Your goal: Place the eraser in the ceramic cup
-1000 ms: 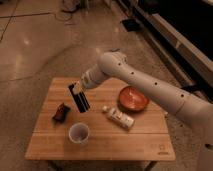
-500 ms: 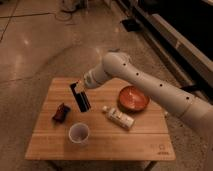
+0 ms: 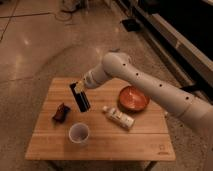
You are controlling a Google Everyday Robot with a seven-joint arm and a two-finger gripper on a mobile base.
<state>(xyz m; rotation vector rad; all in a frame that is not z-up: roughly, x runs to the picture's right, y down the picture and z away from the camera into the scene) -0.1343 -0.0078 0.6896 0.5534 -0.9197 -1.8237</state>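
Note:
My gripper [image 3: 78,89] hangs over the left-middle of the wooden table [image 3: 135,142], at the end of the white arm reaching in from the right. It is shut on the eraser [image 3: 81,99], a long black block with a lighter stripe, held tilted in the air with its lower end pointing down and right. The ceramic cup [image 3: 79,133], small, round and white, stands upright on the table near the front edge, below the eraser and apart from it.
A small dark red-orange object [image 3: 61,112] lies at the table's left. A white bottle [image 3: 119,117] lies on its side in the middle. A wide orange-red bowl [image 3: 133,99] sits at the right, under the arm.
The gripper with the eraser has barely moved. The things on the table have not moved.

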